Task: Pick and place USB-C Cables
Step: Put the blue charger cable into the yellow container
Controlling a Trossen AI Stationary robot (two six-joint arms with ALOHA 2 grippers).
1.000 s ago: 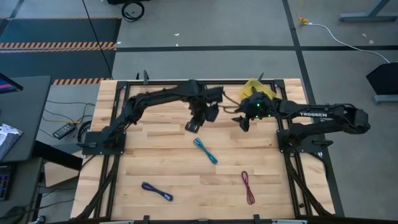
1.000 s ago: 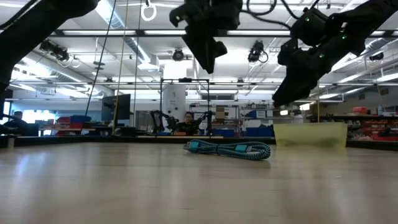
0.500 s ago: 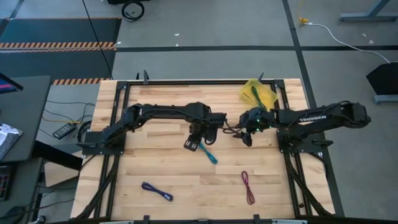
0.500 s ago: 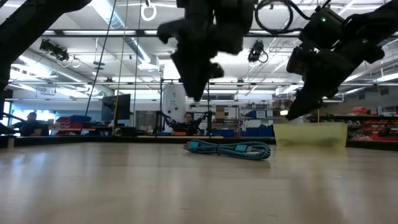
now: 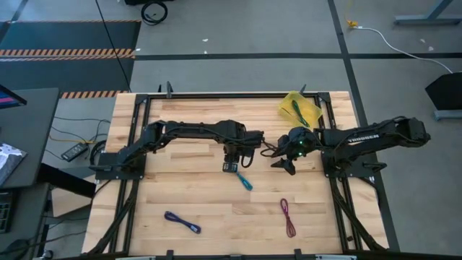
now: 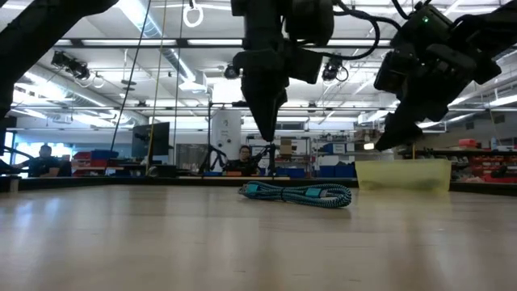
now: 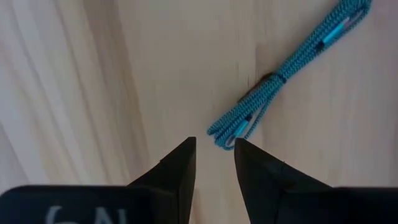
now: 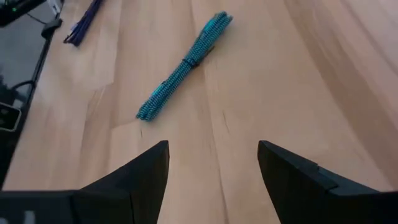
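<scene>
Four cable bundles are showing in the high view. The teal cable [image 5: 242, 180] is lying near the middle of the wooden table [image 5: 180, 195], with its upper end hidden under the left gripper [image 5: 230, 167]. That gripper is hanging above this end, pointing down at the table. In the left wrist view its two fingers [image 7: 174, 171] are standing slightly apart with only a narrow gap, nothing between them, and the looped end of the teal cable [image 7: 280, 78] is lying just beyond the tips. The far end of the bundle is being cut off by the picture edge there.

The right gripper [image 5: 287, 165] is hovering well to the right of the teal cable. In the right wrist view its fingers [image 8: 146, 171] are spread wide and empty, and part of the dark blue-purple cable [image 8: 84, 22] is showing at the edge.

The maroon cable [image 5: 288, 217] and the dark blue-purple cable [image 5: 182, 222] are lying on the near part of the table, well apart. The green cable [image 5: 297, 112] is resting in the yellow bin [image 5: 309, 108] at the far right corner. In the low view the bin's contents are hard to make out behind its wall [image 6: 402, 175].
</scene>
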